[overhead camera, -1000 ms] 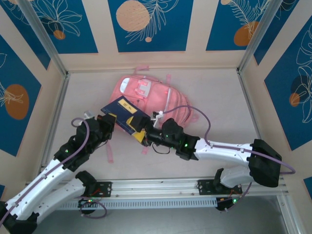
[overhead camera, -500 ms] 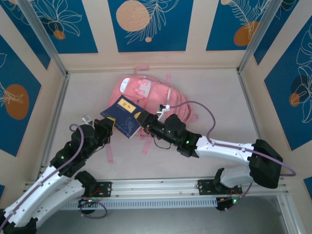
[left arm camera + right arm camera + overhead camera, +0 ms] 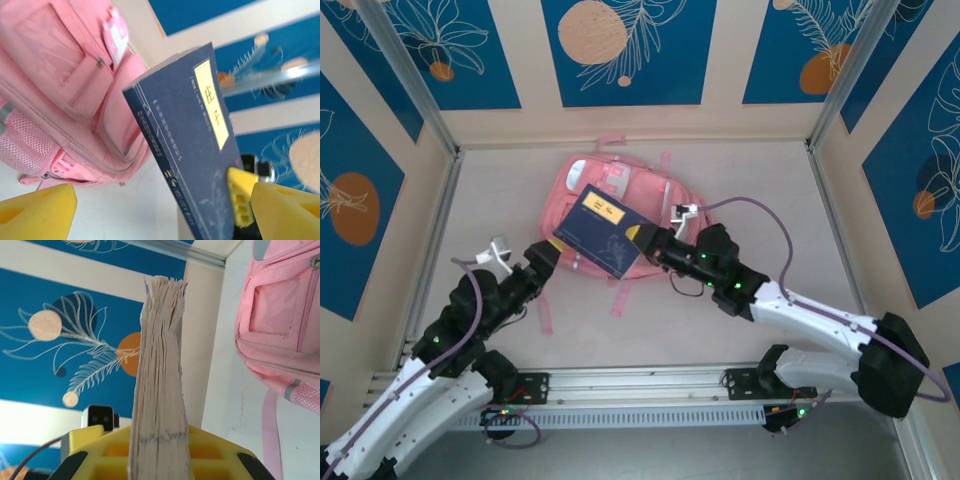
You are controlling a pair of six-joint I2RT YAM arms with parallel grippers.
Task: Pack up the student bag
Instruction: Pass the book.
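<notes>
My right pincer is clamped on a dark blue paperback book with a yellow title label, gripping it at its right-hand edge. In the right wrist view the book's cream page block stands upright between my yellow foam fingers, pressed from both sides.

My left pincer stands wide, with nothing in it. It sits just beside the book's near left corner, apart from it. In the left wrist view its two yellow fingertips sit far apart at the bottom corners. The book rises tilted beyond them, its spine and front cover facing that camera. One yellow finger of my right pincer shows at the cover's lower edge.

The large soft pink fabric backpack lies flat on the pale beige bench. It is at the middle of the bench, toward the far wall, with its zip pockets facing up. One pink strap trails toward my left arm.

From above, the book overlaps the backpack's near left part. I cannot tell whether it touches the fabric. The right wrist view shows the backpack to the right of the page edge.
</notes>
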